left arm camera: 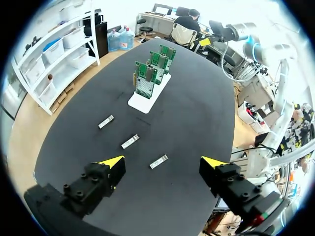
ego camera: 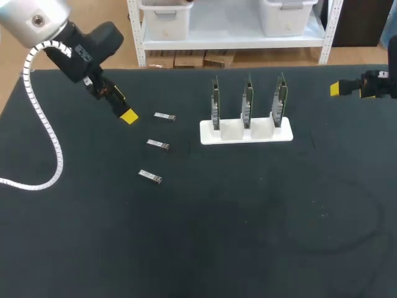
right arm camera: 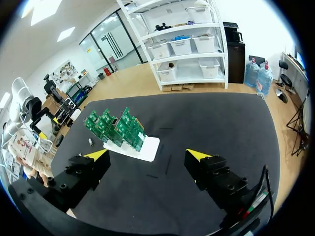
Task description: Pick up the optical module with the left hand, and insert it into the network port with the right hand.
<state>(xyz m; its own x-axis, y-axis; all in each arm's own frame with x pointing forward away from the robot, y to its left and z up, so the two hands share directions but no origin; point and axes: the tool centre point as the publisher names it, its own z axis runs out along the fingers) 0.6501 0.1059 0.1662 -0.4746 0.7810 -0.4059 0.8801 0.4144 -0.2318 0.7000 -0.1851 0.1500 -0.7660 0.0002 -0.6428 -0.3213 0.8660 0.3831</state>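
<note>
On the table, three optical modules, three cards in one stand, both end effectors released.

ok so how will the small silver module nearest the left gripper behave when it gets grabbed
The small silver rectangular module looks flat-sided and metallic, so it is probably stiff and unlikely to roll. Lying low on the black table, it may skid or twist if nudged off-centre.
</note>
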